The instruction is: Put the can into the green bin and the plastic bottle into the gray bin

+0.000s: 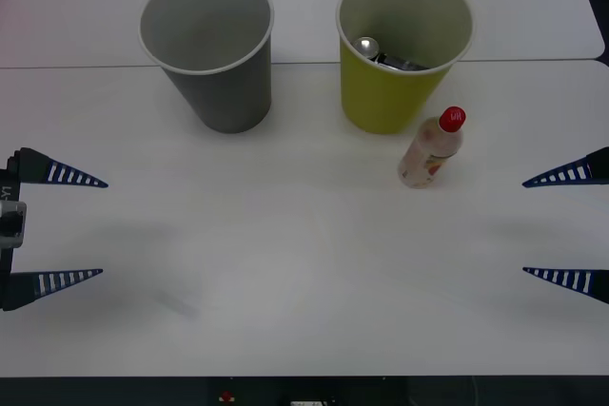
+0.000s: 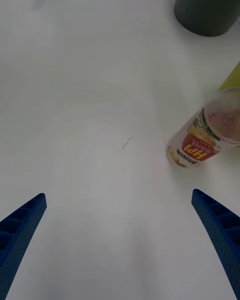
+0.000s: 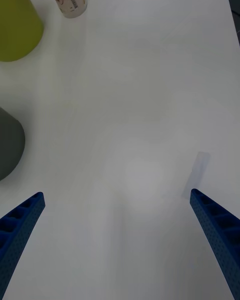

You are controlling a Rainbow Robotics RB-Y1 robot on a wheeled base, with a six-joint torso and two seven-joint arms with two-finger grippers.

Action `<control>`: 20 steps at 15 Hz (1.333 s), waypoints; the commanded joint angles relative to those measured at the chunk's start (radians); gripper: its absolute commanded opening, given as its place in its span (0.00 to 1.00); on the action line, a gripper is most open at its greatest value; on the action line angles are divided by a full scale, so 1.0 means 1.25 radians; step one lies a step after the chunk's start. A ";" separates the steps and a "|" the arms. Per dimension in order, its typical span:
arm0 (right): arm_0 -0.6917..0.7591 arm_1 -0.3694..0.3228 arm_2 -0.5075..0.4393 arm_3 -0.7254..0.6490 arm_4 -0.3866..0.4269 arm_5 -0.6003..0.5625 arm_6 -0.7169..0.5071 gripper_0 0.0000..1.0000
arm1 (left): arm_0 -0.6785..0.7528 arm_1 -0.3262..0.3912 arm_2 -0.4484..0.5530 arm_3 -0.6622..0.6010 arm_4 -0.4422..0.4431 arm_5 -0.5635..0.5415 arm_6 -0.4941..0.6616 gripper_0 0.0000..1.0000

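Right claw (image 1: 568, 225) spread wide, empty; plastic bottle (image 1: 431, 148) ahead, beside green bin (image 1: 403, 92). Grip bottle mid-body, avoid nudging bin. Left claw (image 1: 59, 225) also spread.

Two bins, the gray bin (image 1: 207, 49) and the green bin (image 1: 403, 49); one can (image 1: 385, 54); one plastic bottle (image 1: 432, 148).

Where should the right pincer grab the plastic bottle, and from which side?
Probably mid-body on the label, below the red cap. The plastic bottle stands upright, close to the green bin behind it, so approach from the robot's side or the right, fingers straddling its width. The right pincer is open and nearest.
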 commanded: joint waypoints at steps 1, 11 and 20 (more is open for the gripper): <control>0.000 0.000 0.000 0.000 0.000 0.000 0.000 1.00 | 0.000 0.000 0.000 0.000 0.000 0.000 0.000 1.00; 0.010 0.011 0.057 0.107 -0.172 0.064 0.045 1.00 | 0.000 0.000 0.000 0.000 0.000 0.000 0.000 1.00; 0.009 0.110 0.127 0.181 -0.266 0.174 0.088 1.00 | 0.000 0.000 0.000 0.000 0.000 0.000 0.000 1.00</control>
